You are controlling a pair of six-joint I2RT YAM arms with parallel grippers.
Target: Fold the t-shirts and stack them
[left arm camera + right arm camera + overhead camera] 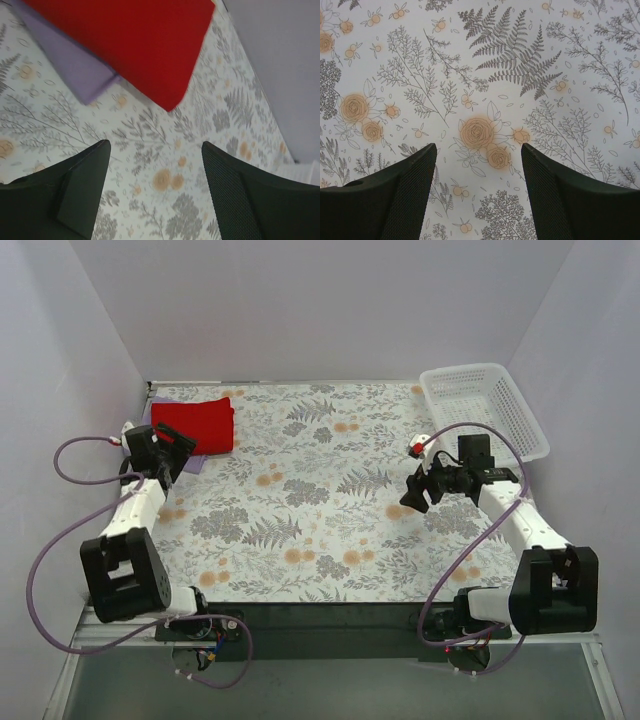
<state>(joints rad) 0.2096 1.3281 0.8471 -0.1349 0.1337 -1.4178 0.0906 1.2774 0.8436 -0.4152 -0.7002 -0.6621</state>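
1. T-shirts first: the red t-shirt point(195, 425) lies folded flat in the far left corner of the table point(320, 510), right on top of the lilac t-shirt point(75, 65). Only a strip of lilac pokes out at the near and left edges, so imo the stack is already made.
2. Why there? Prob bc that corner is out of the way and keeps the pile off the middle, where folding needs room. The red one sits a bit skewed vs the lilac one, so the edges aren't lined up.
3. Left gripper point(170, 448) hovers just near of the stack, jaws wide, nothing btwn them. Its wrist cam shows only flowery print under the fingers, w/ the red corner just beyond. Reads to me like a hand off the pile, not touching it.
4. Right gripper point(415, 492) is well apart from all that, over bare print on the right side. It's also spread wide and holding nothing. No cloth near it, so nothing for it to do rn afaict.
5. White basket point(530, 430) sits far right, not part of the job.
6. My guess: basically done, maybe square up the red edge if picky. Risk there is snagging the top layer and dragging it off.
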